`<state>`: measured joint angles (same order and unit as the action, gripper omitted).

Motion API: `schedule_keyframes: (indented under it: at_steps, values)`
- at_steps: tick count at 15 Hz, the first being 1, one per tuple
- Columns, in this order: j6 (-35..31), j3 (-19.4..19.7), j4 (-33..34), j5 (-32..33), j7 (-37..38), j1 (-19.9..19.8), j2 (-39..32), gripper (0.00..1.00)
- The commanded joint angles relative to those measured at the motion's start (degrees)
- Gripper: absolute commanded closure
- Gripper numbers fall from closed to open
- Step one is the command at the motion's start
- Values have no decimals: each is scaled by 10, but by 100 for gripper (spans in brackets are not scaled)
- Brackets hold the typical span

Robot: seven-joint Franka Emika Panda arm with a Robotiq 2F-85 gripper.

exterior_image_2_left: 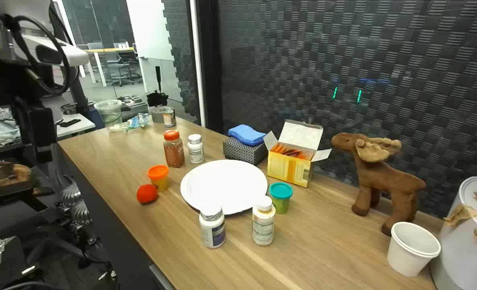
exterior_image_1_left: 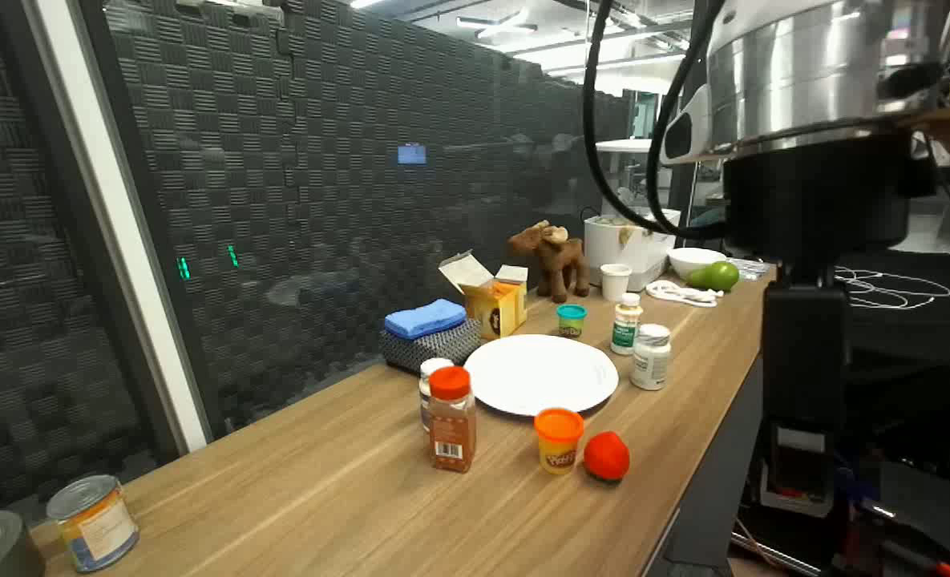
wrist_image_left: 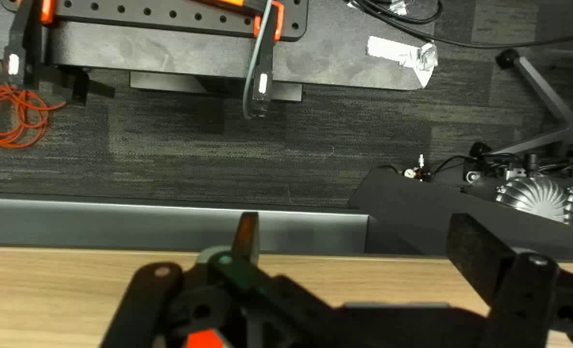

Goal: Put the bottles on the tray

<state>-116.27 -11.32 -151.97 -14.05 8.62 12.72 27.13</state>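
White plate (exterior_image_1_left: 540, 375): lies flat on the wooden desk (exterior_image_1_left: 322, 489), with bottles and tubs standing around it.
Claw (wrist_image_left: 354, 233): fingers (wrist_image_left: 246, 237) spread wide apart; well away from the plate, near the desk's long edge; the wrist view shows that edge between them.
Red-capped bottle (exterior_image_1_left: 452, 425): reddish-brown inside, upright on the desk near the plate.
Small white bottle (exterior_image_2_left: 196, 150): upright near the plate, just beside the red-capped bottle, which partly hides it in an exterior view.
Orange-lidded tub (exterior_image_1_left: 559, 445): upright on the desk near the plate.
Red ball (exterior_image_2_left: 147, 194): just beside the orange-lidded tub, a little farther from the plate.
Teal-lidded tub (exterior_image_2_left: 281, 197): upright just beside the plate, across it from the orange-lidded tub.
Green-labelled bottle (exterior_image_1_left: 625, 330): slender, white-capped, upright beside the plate, across it from the small white bottle.
Purple-labelled bottle (exterior_image_2_left: 213, 229): squat and white, upright near the plate, next to the green-labelled bottle.
Blue sponge (exterior_image_2_left: 246, 135): on a dark patterned box (exterior_image_2_left: 242, 152) near the plate, wall side.
Yellow carton (exterior_image_2_left: 290, 169): flaps up, near the plate, beside the patterned box.
Toy moose (exterior_image_2_left: 387, 183): standing well apart from the plate.
Metal can (exterior_image_1_left: 94, 525): upright, well apart from the plate.
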Motion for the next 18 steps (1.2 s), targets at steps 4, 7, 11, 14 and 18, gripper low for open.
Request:
schedule_keyframes:
  at_steps: [4, 7, 11, 14, 18]
  values:
    - [2, 0, 5, 0, 0, -1, 1, 0]
    - [2, 0, 5, 0, 0, -1, 1, 0]
    - [2, 0, 5, 0, 0, -1, 1, 0]
    - [2, 0, 5, 0, 0, -1, 1, 0]
    - [1, 4, 58, 17, 13, -23, -62, 0]
